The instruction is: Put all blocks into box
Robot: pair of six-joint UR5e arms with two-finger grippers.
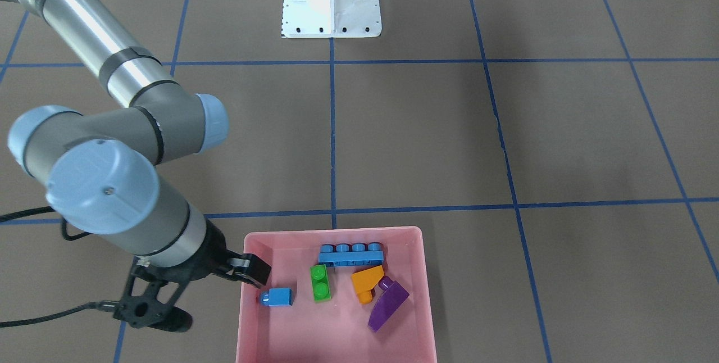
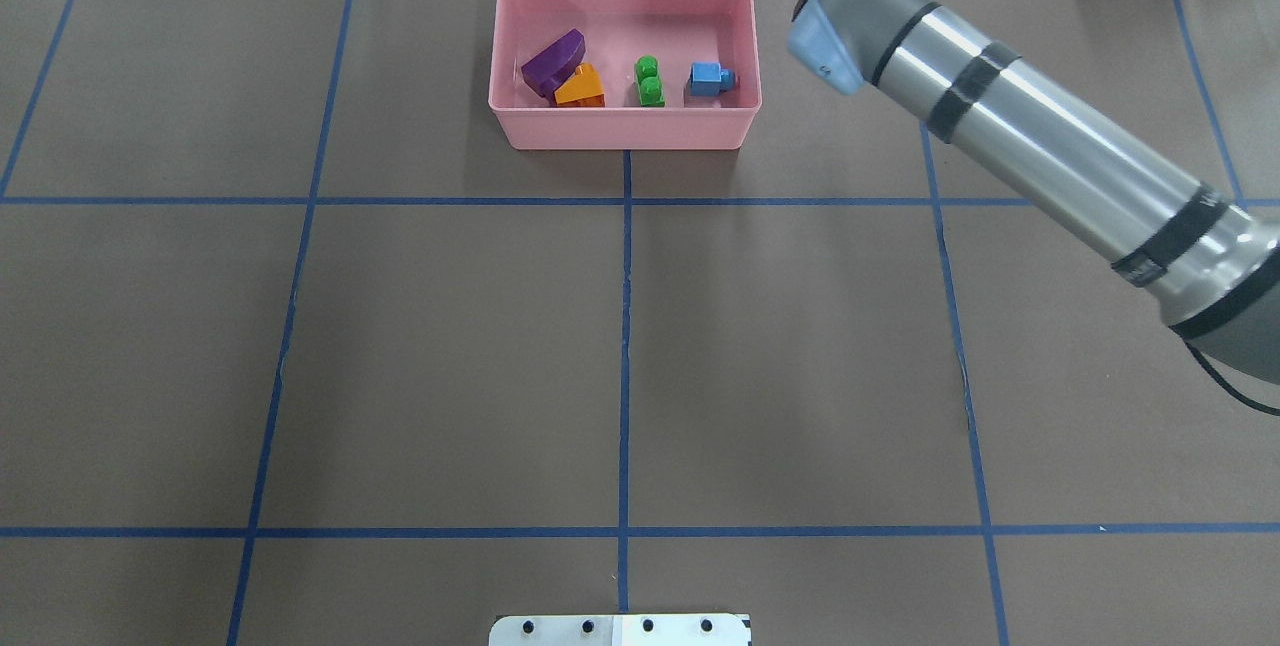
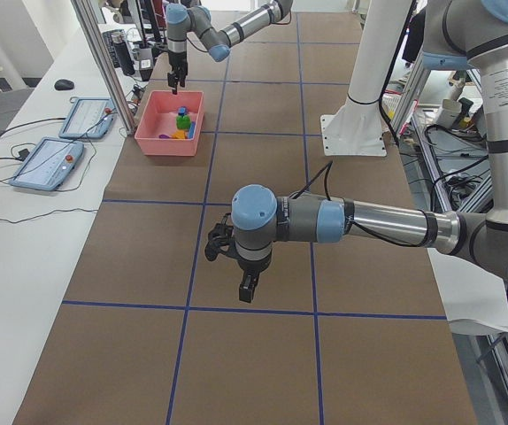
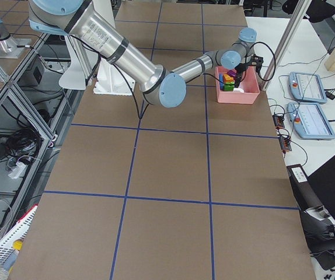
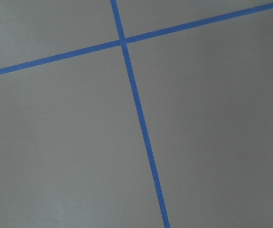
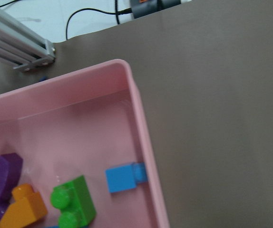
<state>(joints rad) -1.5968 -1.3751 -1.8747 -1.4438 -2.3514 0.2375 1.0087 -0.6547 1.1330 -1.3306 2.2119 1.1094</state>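
We see the right pincer (image 1: 219, 295) spread wide and empty at the side of the box (image 1: 331, 230). One finger (image 1: 255, 270) seems to hang just over the box's rim, while the other stands outside above the counter (image 1: 421, 138). All five blocks lie inside the box. The long blue block (image 1: 351, 253) runs along the wall nearest the robot. The tiny blue block (image 1: 277, 296) lies on its side with its stud against the wall next to the right pincer. The green block (image 1: 320, 283) sits upright between the tiny blue block and the orange block (image 1: 366, 283). The purple block (image 1: 387, 305) leans against the orange one, near the opposite wall. The box floor away from the robot shows bare pink. The box stands at the counter's edge across from the white base (image 1: 331, 0), with brown surface and blue tape lines (image 1: 332, 144) between them. The left pincer (image 3: 248, 288) hangs above the counter well apart from the box. We cannot tell whether it is spread or clenched.
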